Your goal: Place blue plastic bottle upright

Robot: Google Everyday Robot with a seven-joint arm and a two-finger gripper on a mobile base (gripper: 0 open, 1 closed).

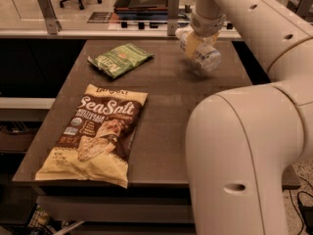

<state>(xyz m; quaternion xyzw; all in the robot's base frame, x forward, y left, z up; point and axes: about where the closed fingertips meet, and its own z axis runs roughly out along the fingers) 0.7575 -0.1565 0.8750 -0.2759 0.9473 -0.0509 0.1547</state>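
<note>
- Up at the far right of the table (166, 111), the gripper (195, 43) pinches the bottle (206, 58).
- Bottle tilted, just above the tabletop.
- Green bag (120, 58) lies to its left.
- Sea Salt bag (95, 133) lies front left.

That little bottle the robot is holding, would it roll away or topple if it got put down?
Probably light: the blue plastic bottle is small and clear, held tilted in the gripper above the far right of the table. Its round body would likely roll if laid sideways. Standing, it may tip easily, since it looks narrow.
</note>
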